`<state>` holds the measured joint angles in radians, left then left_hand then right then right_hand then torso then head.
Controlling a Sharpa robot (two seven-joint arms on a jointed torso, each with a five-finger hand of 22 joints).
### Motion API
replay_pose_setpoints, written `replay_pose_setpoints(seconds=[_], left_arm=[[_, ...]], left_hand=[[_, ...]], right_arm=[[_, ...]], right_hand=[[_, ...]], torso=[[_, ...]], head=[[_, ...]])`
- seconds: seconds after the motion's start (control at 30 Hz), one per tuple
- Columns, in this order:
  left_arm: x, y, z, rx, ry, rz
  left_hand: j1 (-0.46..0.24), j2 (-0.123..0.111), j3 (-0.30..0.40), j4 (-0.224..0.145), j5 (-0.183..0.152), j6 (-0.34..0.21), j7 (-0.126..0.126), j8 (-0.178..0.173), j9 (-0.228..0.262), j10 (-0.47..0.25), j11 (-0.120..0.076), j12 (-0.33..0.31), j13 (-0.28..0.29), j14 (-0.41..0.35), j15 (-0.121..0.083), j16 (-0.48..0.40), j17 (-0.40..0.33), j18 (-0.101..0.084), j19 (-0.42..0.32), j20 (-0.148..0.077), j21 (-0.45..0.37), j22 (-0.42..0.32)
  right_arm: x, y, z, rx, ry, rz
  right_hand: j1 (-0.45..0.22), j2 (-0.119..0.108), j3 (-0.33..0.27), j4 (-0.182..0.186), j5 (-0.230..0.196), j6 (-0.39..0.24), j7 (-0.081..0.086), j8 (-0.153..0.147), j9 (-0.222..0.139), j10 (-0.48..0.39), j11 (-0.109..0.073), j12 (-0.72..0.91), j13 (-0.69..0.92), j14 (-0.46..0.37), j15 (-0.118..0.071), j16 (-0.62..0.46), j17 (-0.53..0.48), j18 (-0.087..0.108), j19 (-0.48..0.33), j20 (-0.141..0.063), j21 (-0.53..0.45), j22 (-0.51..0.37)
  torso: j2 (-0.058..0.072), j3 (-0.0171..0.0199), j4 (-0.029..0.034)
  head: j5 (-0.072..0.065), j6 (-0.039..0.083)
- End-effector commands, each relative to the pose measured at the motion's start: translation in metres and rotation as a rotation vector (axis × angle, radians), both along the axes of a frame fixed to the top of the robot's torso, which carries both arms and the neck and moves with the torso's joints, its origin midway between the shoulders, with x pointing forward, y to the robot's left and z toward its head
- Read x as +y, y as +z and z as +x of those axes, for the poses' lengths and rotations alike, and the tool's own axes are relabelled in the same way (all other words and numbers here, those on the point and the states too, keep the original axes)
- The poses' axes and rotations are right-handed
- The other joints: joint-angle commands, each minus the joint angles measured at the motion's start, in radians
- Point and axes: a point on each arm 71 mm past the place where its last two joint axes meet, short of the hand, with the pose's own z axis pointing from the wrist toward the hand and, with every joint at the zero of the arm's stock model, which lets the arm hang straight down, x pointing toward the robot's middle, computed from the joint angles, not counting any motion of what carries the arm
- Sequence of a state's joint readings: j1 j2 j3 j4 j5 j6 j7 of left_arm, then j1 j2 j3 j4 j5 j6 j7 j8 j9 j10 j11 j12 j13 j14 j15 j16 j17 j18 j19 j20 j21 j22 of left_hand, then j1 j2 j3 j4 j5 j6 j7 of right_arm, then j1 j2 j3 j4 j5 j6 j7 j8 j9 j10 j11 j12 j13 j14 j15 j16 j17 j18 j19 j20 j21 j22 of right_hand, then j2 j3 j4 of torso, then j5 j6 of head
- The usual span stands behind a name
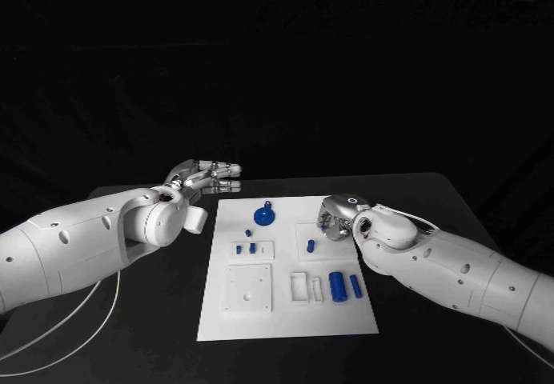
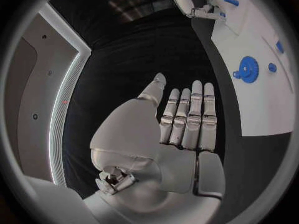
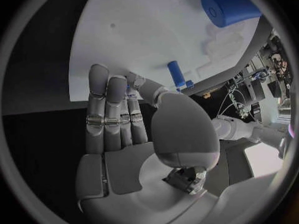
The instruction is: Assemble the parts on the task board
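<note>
right hand fingers bent, closed on a small blue part | another small blue part just beyond fingertips, on task board

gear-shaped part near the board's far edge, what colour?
Blue. The gear-shaped part lies on the white task board; head view shows it best.

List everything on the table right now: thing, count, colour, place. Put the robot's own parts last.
Table: one, black, under everything.
Task board: one, white plate, middle of the table.
Gear: one, blue, far end of the board.
Small pegs: three, blue, left part of the board past the square white block.
Square block: one, white, near left of the board.
Large cylinder: one, blue, near right of the board, with a thinner blue piece beside it.
Small piece: one, blue, by the right hand.
Left hand: silver, open, off the board's far left corner.
Right hand: silver, over the board's right side, fingers bent, holding another small blue piece.
</note>
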<state>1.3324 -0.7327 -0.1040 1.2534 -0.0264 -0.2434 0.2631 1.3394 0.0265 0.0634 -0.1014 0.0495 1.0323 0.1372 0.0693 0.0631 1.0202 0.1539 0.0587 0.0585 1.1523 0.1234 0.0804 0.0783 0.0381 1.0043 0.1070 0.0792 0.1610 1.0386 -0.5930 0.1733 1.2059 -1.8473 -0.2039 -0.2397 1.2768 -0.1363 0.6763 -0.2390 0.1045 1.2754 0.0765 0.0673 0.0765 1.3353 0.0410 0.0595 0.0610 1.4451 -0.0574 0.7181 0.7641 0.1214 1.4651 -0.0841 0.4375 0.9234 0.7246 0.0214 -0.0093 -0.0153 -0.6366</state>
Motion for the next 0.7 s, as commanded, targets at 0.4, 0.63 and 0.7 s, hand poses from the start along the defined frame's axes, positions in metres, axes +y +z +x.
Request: replay_pose_setpoints(seconds=[0.4, 0.63, 0.7], left_arm=[[0.001, 0.002, 0.003, -0.007, -0.002, -0.007], [0.003, 0.002, 0.004, -0.007, 0.002, -0.005], [0.003, 0.002, 0.004, -0.007, 0.003, -0.004]], left_hand=[[0.004, 0.007, -0.007, -0.004, 0.000, 0.006, 0.003, 0.001, 0.000, -0.012, 0.003, 0.005, 0.000, -0.009, 0.004, -0.007, -0.002, 0.007, 0.008, 0.001, 0.005, -0.008], [0.003, 0.007, -0.008, -0.004, 0.000, 0.005, 0.004, 0.001, 0.000, -0.013, 0.003, 0.005, 0.000, -0.011, 0.005, -0.007, -0.002, 0.008, 0.007, 0.002, 0.005, -0.011], [0.003, 0.007, -0.008, -0.004, 0.000, 0.005, 0.004, 0.001, 0.000, -0.013, 0.003, 0.005, 0.000, -0.011, 0.005, -0.007, -0.002, 0.008, 0.007, 0.002, 0.005, -0.011]], right_arm=[[0.000, -0.003, -0.003, -0.027, 0.012, 0.003], [-0.002, 0.004, -0.003, -0.047, 0.020, 0.035], [-0.002, 0.008, -0.003, -0.055, 0.021, 0.046]], right_hand=[[-0.003, 0.007, 0.000, -0.012, -0.005, 0.016, -0.002, -0.003, -0.001, 0.031, -0.017, 0.003, 0.004, 0.003, -0.010, -0.003, 0.010, 0.009, 0.001, -0.006, 0.000, 0.030], [-0.003, 0.007, 0.002, -0.012, -0.007, 0.017, -0.003, -0.003, -0.001, 0.031, -0.017, 0.003, 0.003, 0.002, -0.010, -0.003, 0.011, 0.009, 0.001, -0.006, -0.003, 0.034], [-0.003, 0.007, 0.004, -0.012, -0.009, 0.017, -0.003, -0.003, -0.002, 0.030, -0.017, 0.003, 0.003, 0.003, -0.010, -0.004, 0.012, 0.009, 0.001, -0.006, -0.004, 0.037]], torso=[[0.000, -0.0001, 0.0024], [-0.001, -0.0006, 0.0002], [0.000, -0.0005, -0.0011]], head=[[0.001, 0.000], [0.005, -0.001], [0.007, -0.001]])
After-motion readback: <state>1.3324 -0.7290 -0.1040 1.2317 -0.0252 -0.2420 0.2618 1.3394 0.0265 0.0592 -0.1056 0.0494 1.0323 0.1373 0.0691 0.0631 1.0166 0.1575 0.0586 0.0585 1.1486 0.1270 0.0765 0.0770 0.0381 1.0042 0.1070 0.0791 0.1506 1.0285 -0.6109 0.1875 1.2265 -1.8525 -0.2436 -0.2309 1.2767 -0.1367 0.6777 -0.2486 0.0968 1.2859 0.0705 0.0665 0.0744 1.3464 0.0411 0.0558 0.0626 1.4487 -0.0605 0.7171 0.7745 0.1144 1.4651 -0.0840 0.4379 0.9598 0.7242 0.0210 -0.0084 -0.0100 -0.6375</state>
